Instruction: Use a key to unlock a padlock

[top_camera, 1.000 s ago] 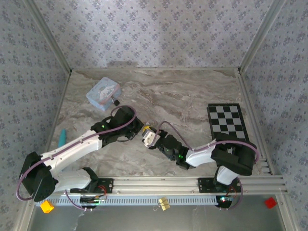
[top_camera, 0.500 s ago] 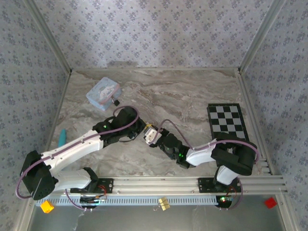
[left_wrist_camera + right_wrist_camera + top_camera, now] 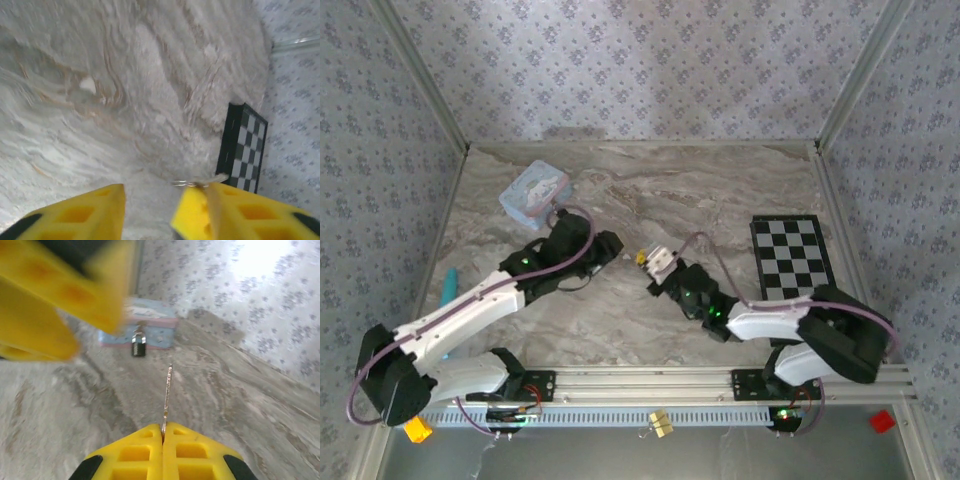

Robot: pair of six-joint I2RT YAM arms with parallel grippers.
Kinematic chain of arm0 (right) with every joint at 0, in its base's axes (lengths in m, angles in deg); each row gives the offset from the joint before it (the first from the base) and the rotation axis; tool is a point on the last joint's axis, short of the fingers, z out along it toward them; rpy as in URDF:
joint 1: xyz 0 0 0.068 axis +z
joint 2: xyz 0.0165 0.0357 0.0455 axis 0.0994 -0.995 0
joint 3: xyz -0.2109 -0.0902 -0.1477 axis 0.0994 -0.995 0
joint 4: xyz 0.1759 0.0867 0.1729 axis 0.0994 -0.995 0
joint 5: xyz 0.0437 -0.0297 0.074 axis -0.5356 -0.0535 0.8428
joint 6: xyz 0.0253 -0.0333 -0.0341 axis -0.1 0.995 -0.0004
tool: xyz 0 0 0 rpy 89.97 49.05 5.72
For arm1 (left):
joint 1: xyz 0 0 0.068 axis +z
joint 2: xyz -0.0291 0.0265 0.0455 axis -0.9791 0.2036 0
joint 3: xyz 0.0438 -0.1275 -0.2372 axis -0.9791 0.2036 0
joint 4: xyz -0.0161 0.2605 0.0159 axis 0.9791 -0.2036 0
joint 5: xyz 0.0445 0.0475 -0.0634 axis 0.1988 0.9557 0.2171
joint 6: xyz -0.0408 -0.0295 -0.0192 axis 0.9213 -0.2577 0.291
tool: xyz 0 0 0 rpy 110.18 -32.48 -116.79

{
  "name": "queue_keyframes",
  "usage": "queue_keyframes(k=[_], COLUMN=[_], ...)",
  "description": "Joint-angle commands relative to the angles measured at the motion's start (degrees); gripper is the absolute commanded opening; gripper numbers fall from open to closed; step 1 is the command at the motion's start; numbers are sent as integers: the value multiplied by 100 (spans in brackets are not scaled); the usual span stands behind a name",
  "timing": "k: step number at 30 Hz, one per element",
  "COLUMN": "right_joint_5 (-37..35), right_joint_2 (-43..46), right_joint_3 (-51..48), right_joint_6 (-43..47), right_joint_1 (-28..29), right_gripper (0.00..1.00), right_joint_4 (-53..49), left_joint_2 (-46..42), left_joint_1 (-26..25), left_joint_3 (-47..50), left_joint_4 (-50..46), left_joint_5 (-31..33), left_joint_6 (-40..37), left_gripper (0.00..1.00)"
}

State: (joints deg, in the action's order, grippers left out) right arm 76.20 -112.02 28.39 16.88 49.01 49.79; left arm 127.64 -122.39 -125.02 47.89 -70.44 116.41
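Spreading across the cell floor, the marbled table (image 3: 720, 190) carries everything else. Both arms reach in from the near rail and meet around its middle, the left arm (image 3: 480, 295) white-sleeved and stretched long, the right arm (image 3: 770, 320) bent low. At the right side lies the flat checkerboard (image 3: 793, 255), well apart from the work. Near the far left corner sits the pale blue cartoon tin (image 3: 533, 192).

The left gripper (image 3: 610, 246) points toward the right one, its yellow fingers (image 3: 75, 215) spread with bare table showing between them. A thin metal bit glints by the tip of one finger in the left wrist view; what it belongs to I cannot tell.

The right gripper (image 3: 162, 427) has its fingers pressed together, pinching the key (image 3: 167, 390), whose blade sticks out forward, seen edge-on.

The padlock (image 3: 138, 345), tiny and black with a pale metal bit, hangs from the clasp on the front of the tin, close by the left arm's wrist, apart from the key
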Motion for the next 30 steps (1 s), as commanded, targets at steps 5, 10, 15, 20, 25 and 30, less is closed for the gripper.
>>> queue_keyframes(k=[5, 10, 15, 20, 25, 30], right_joint_5=[2002, 2762, 3659, 4231, 4506, 4647], right_joint_2=[1312, 1749, 1858, 1917, 1981, 2008], right_joint_3=[-211, -391, -470, -432, -390, -335], right_joint_6=[-2088, -2514, -2562, -2537, -2543, -2552], right_joint_1=[-786, -1161, -1278, -1296, -1292, -1309], right_gripper=[0, 0, 0, 0, 0, 0], right_joint_4=[-1498, -1569, -1330, -1232, -1186, -1171], left_joint_2=[-920, -1127, -1122, -1097, -916, -664], left_joint_1=[195, 201, 202, 196, 196, 198], left_joint_3=[293, 716, 964, 1099, 1051, 985], left_joint_4=[686, 1478, 2092, 2460, 2552, 2712], left_joint_5=[-487, -1307, -2019, -2741, -3181, -3491], left_joint_6=[-3305, -3760, -3962, -4117, -4172, -4173], left_gripper=[77, 78, 71, 65, 65, 61])
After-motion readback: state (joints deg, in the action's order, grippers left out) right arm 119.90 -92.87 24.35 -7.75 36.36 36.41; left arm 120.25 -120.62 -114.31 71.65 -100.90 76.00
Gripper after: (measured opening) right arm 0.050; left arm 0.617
